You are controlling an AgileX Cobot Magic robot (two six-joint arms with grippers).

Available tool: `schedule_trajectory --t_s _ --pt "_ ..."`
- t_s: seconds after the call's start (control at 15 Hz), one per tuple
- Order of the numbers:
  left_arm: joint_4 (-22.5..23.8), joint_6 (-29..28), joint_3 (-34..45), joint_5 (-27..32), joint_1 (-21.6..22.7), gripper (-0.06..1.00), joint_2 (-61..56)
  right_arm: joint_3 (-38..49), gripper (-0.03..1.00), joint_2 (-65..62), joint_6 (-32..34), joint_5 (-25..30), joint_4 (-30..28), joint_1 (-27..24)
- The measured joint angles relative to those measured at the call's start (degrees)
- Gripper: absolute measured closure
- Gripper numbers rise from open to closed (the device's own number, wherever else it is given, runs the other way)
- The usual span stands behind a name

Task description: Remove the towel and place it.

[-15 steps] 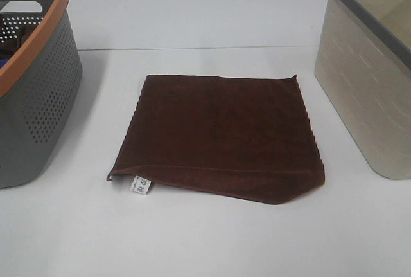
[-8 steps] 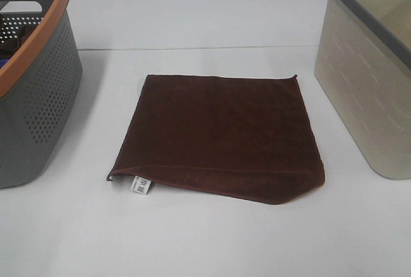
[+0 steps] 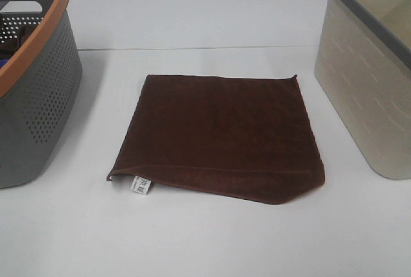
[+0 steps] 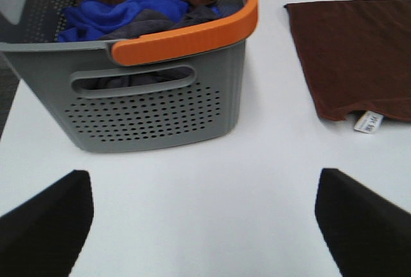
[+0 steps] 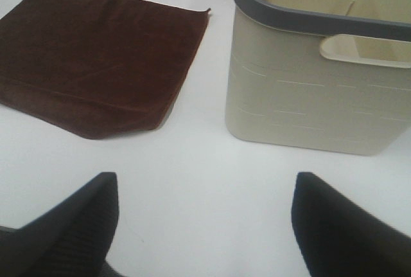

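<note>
The dark brown towel (image 3: 221, 135) lies flat, folded square, in the middle of the white table, with its small white tag (image 3: 142, 186) at the near left corner. It also shows in the left wrist view (image 4: 356, 58) and the right wrist view (image 5: 96, 58). My left gripper (image 4: 205, 225) is open and empty, well above the table in front of the grey basket. My right gripper (image 5: 202, 225) is open and empty, in front of the beige basket. Neither gripper shows in the exterior high view.
A grey perforated basket with an orange rim (image 3: 38, 90) stands at the left and holds blue and brown cloths (image 4: 122, 13). A beige basket with a grey rim (image 3: 366, 78) stands at the right and looks empty in the right wrist view (image 5: 321, 84).
</note>
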Motion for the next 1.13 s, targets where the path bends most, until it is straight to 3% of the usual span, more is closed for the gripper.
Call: schedule_trajectory --t_s 0.2,1.13 --pt "0.0 0.0 0.0 -0.1 4.0 0.06 -0.6 0.0 0.25 0.0 0.0 0.0 0.0 -2.3" --pt "0.0 0.0 0.0 -0.1 4.1 0.06 -0.6 0.0 0.25 0.0 0.0 0.0 0.0 -2.3"
